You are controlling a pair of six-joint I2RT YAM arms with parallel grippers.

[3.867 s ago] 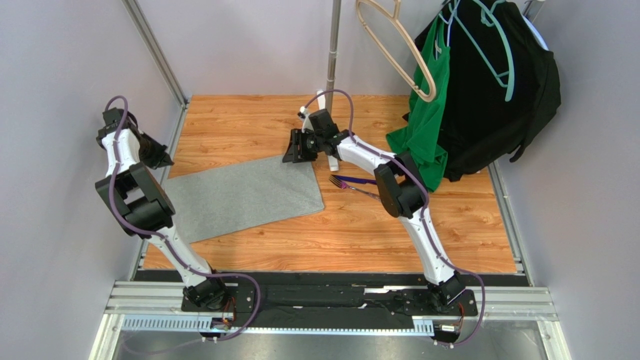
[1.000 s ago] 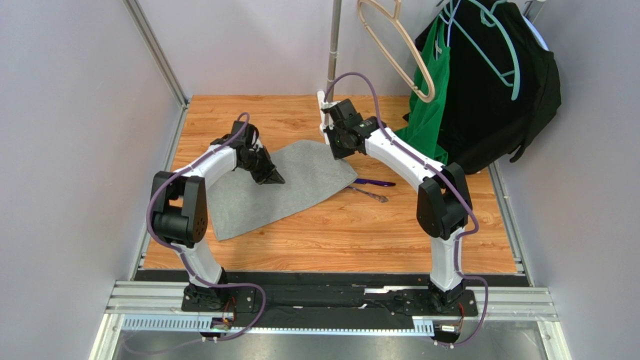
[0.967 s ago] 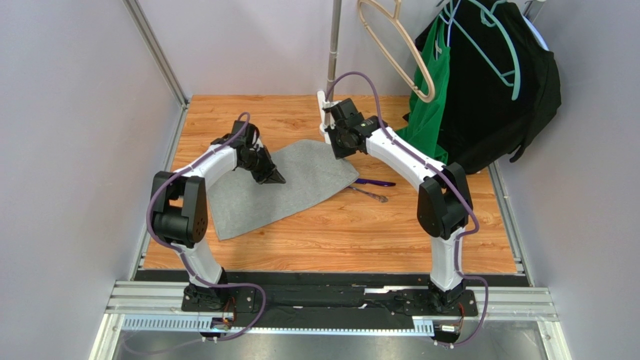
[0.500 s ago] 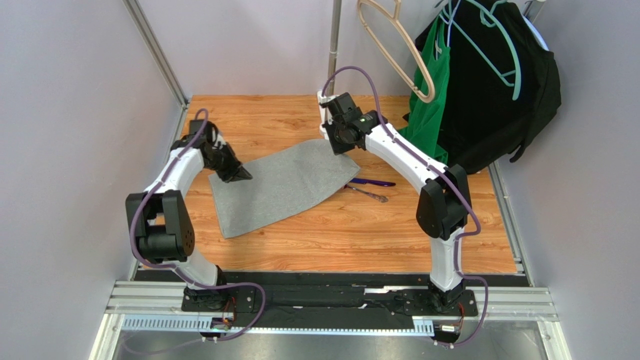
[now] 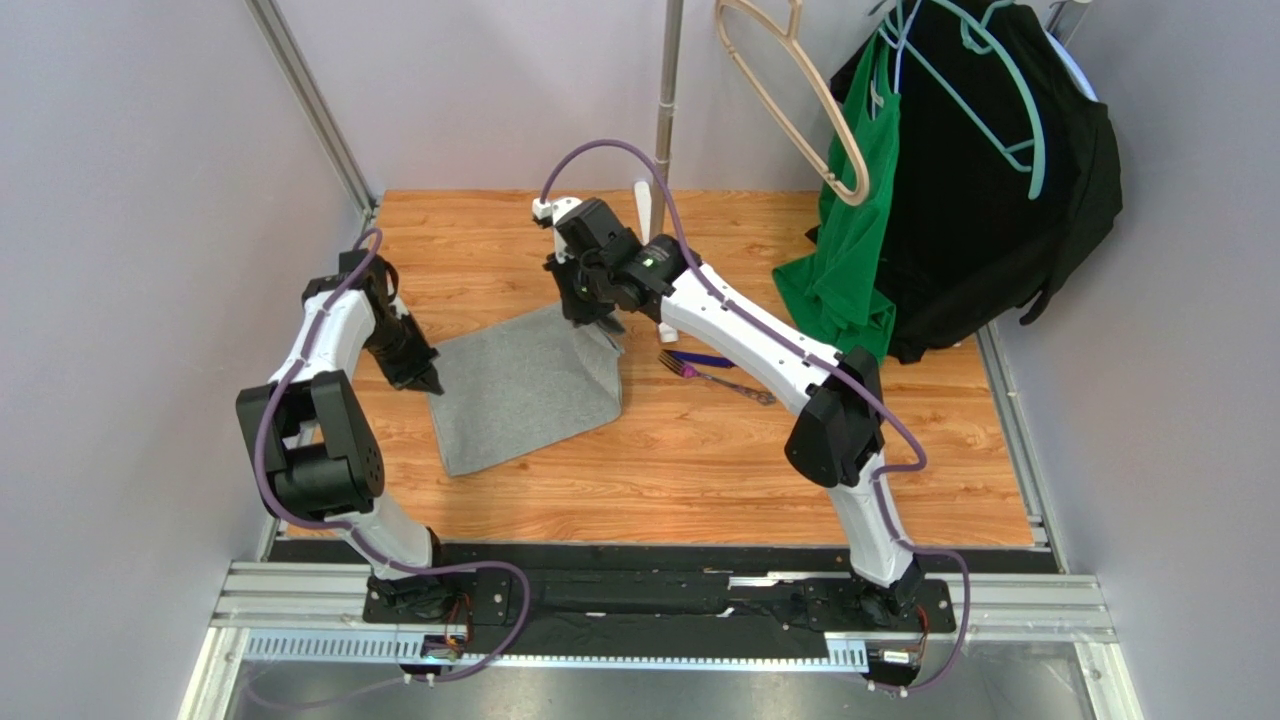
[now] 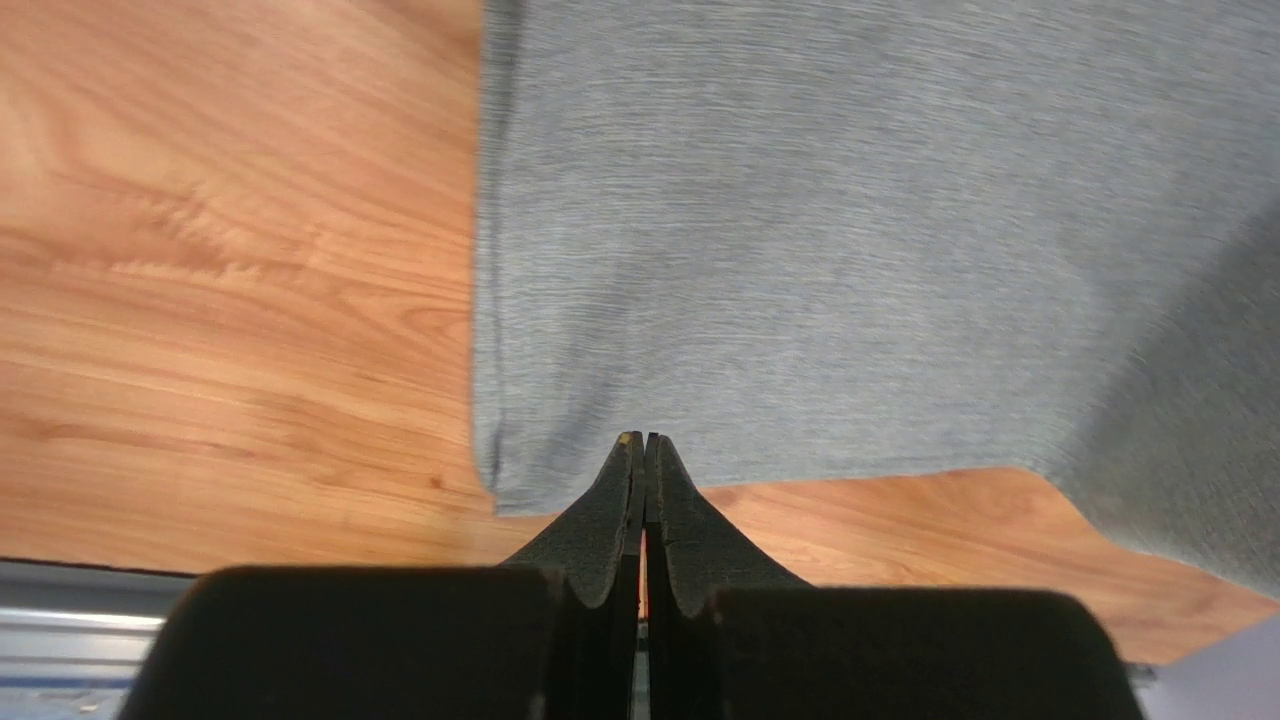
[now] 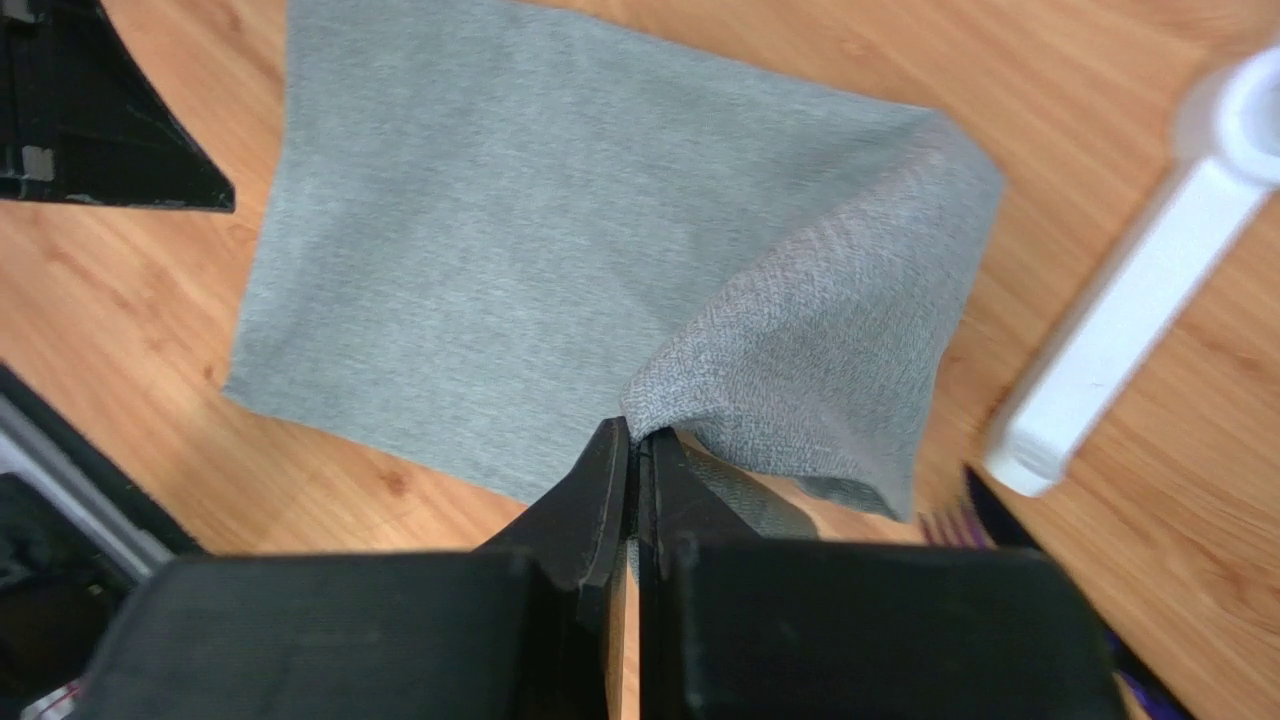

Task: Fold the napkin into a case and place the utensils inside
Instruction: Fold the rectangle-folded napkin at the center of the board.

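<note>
The grey napkin (image 5: 519, 393) lies on the wooden table, its right far corner lifted and curled over toward the left. My right gripper (image 5: 601, 323) is shut on that raised corner; the cloth (image 7: 819, 330) hangs from the closed tips (image 7: 639, 431). At the napkin's left far corner sits my left gripper (image 5: 428, 386), shut, its tips (image 6: 645, 440) lying over the flat cloth's edge (image 6: 872, 270) with no cloth seen between them. Both utensils, a silvery fork (image 5: 736, 386) and a dark purple piece (image 5: 706, 360), lie right of the napkin.
A metal pole (image 5: 663, 90) on a white base (image 7: 1112, 345) stands at the back behind my right gripper. Green (image 5: 849, 255) and black (image 5: 992, 180) garments hang on hangers at the back right. Grey walls close in both sides.
My right gripper has swung left, carrying the napkin's right corner over the cloth, so the napkin looks narrower. My left gripper has slid left from the cloth's middle to its left corner.
</note>
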